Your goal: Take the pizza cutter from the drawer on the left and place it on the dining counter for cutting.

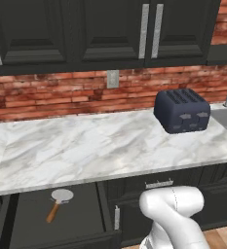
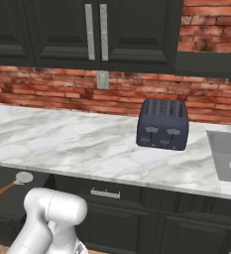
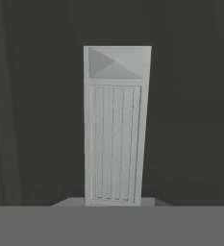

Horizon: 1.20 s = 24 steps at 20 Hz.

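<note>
The pizza cutter (image 1: 59,202) lies flat in the open drawer (image 1: 81,216), wheel blade toward the back and tucked just under the overhang of the marble counter (image 1: 105,146), wooden handle pointing out toward the front. The claw is closed on the drawer's handle; the hand view looks at the pale ribbed handle on a dark cabinet face. The risk, as I judge it, is the reach: coming down from above could clip the counter edge, and a pinch near the round blade could let the tool swing or slip. The toaster (image 1: 182,111) stands well apart.
</note>
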Motion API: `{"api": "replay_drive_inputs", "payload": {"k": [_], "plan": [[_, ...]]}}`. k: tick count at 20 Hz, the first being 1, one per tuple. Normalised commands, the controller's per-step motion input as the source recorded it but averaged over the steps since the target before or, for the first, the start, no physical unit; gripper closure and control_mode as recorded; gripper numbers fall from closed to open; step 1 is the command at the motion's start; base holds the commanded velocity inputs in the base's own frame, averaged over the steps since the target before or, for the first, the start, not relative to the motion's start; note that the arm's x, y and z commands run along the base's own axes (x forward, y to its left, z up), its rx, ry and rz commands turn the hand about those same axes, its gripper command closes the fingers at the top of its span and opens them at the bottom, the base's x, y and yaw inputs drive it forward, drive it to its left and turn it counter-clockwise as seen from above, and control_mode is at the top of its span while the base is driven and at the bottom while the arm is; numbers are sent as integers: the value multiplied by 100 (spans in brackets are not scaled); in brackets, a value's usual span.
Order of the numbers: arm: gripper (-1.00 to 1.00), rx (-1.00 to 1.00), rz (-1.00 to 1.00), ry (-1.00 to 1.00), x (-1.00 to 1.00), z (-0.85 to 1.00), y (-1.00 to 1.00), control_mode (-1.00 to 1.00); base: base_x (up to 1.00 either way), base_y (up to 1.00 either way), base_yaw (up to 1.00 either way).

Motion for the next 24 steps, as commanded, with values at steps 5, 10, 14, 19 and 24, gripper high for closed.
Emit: {"api": "replay_drive_inputs", "payload": {"k": [5,10,14,19,24], "plan": [[100,0,0,0,-63,-9,-10,-100,0,0,0],[100,0,0,0,-47,-8,-1,-100,0,0,0],[100,0,0,1,-26,-3,0,-100,0,0,0],[100,0,0,0,0,0,0,-100,0,0,0],[-100,0,0,0,0,0,0,-100,0,0,0]]}}
